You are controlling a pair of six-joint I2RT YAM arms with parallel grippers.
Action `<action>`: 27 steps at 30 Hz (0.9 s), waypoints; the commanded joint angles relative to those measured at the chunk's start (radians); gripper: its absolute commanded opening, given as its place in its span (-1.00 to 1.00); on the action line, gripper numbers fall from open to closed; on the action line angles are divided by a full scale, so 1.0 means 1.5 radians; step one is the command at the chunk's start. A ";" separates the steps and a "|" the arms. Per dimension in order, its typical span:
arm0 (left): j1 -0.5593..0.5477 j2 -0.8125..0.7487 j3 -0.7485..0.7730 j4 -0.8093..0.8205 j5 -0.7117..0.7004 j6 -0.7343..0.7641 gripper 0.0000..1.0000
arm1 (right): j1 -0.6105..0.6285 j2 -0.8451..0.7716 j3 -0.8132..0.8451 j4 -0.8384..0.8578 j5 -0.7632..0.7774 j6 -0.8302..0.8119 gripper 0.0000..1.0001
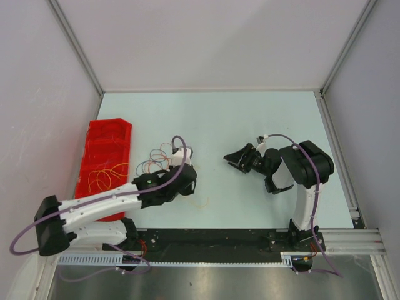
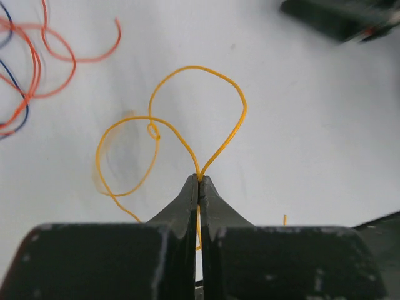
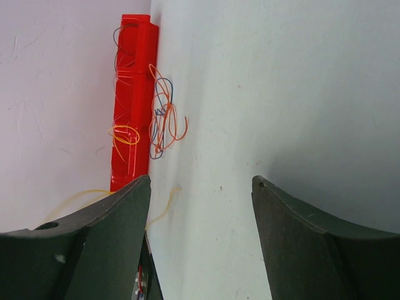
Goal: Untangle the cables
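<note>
Now the left hand (image 2: 200, 181) is clenched on one yellow cable (image 2: 244, 112), pinching its loop at the base, likely to draw it away from the other cables (image 1: 167, 155) tangled on the table (image 1: 262, 119) beside the red bin (image 1: 106, 144). The right hand (image 3: 201, 187) hangs released and empty, well to the right.

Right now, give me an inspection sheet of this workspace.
Surface: flat pale green tabletop.
Job's things: tangle of thin orange, red and blue wires on the table; thin yellow looped wire held apart from it; more wires in red plastic tray.
Clutter: nothing seen.
Grippers: left tool shut on the yellow wire; right tool open, empty.
Cables: lilac arm hoses looping off both arms.
Surroundings: white panel walls, metal frame.
</note>
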 commanded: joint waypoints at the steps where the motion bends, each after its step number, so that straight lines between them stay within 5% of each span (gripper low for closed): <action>1: 0.003 -0.069 0.081 -0.101 -0.027 0.027 -0.99 | -0.004 0.065 -0.029 -0.191 0.040 -0.053 0.45; 18: 0.081 -0.113 0.225 -0.263 -0.203 -0.001 -1.00 | -0.004 0.066 -0.029 -0.192 0.038 -0.052 0.45; 27: 0.319 -0.080 0.309 -0.314 -0.261 -0.054 -0.99 | -0.003 0.066 -0.029 -0.193 0.037 -0.050 0.44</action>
